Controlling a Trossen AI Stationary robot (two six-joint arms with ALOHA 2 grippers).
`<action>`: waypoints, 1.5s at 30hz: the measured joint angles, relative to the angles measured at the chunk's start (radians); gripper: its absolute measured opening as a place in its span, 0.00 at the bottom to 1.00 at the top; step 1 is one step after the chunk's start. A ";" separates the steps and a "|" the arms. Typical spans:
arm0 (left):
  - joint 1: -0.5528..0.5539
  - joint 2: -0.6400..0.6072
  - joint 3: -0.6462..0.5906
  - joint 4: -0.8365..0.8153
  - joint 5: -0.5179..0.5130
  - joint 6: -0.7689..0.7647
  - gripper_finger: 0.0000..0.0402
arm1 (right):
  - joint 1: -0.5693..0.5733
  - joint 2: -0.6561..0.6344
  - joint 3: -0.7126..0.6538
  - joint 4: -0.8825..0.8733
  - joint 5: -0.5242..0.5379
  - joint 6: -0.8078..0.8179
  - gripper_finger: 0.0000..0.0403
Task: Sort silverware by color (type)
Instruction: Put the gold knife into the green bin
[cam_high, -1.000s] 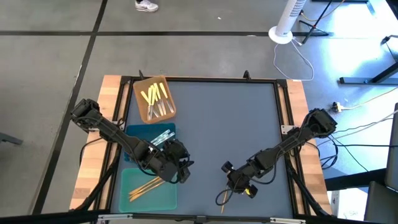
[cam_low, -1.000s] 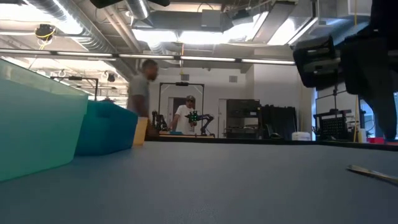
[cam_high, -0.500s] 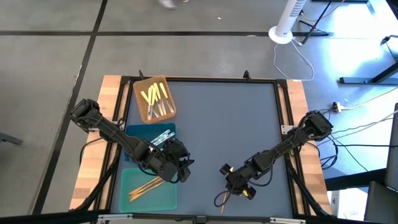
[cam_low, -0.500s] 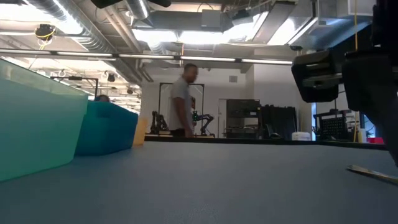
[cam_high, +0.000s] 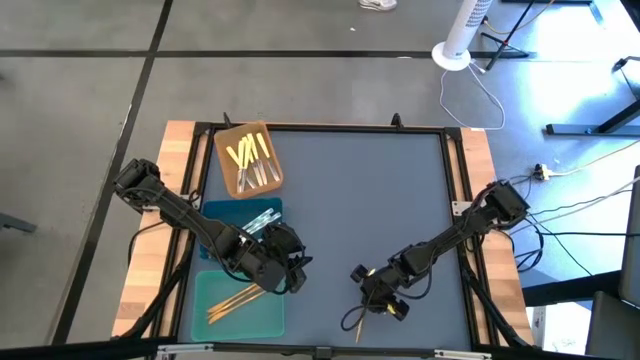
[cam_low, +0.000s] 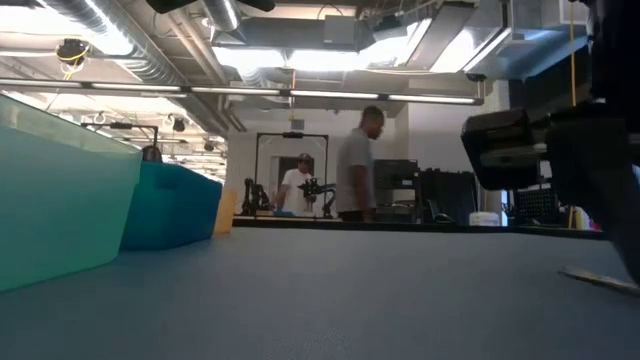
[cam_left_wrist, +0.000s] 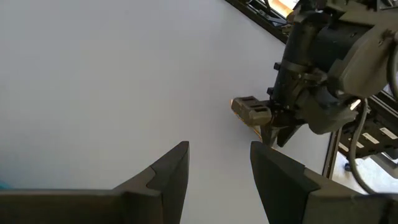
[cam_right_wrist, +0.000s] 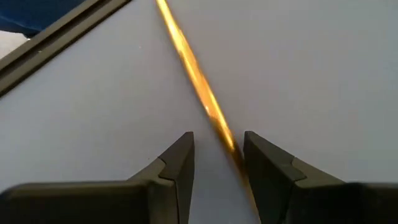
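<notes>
One orange-gold utensil (cam_high: 352, 320) lies flat on the grey mat near the table's near edge. My right gripper (cam_high: 368, 305) hangs over it, open. In the right wrist view the utensil (cam_right_wrist: 186, 56) runs between the two fingers, one on each side. My left gripper (cam_high: 293, 272) waits open beside the teal tray (cam_high: 205, 285), which holds orange-gold utensils (cam_high: 235, 300). Yellow-handled utensils (cam_high: 247, 155) lie in the brown tray (cam_high: 228, 180). Silver-grey ones (cam_high: 262, 220) lie in the blue tray (cam_high: 225, 212).
The three trays stand in a row along the table's left side, seen as teal (cam_low: 60, 200) and blue (cam_low: 175, 205) walls in the low view. The mat's middle and far right are bare. A person walks in the room behind the table (cam_low: 355, 165).
My right gripper has sunk a little, closing in over the orange-gold utensil. The utensil has stayed where it lay. A person has walked across the room behind the table.
</notes>
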 joint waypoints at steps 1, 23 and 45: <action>0.000 0.000 0.000 0.000 0.000 0.000 0.41 | 0.000 0.006 0.000 0.003 -0.008 -0.001 0.31; 0.000 0.000 0.000 0.000 0.000 0.005 0.41 | -0.001 0.014 0.000 0.012 -0.017 0.002 0.25; 0.000 0.000 0.000 0.000 -0.001 0.006 0.41 | -0.002 0.014 0.000 0.012 -0.024 0.002 0.01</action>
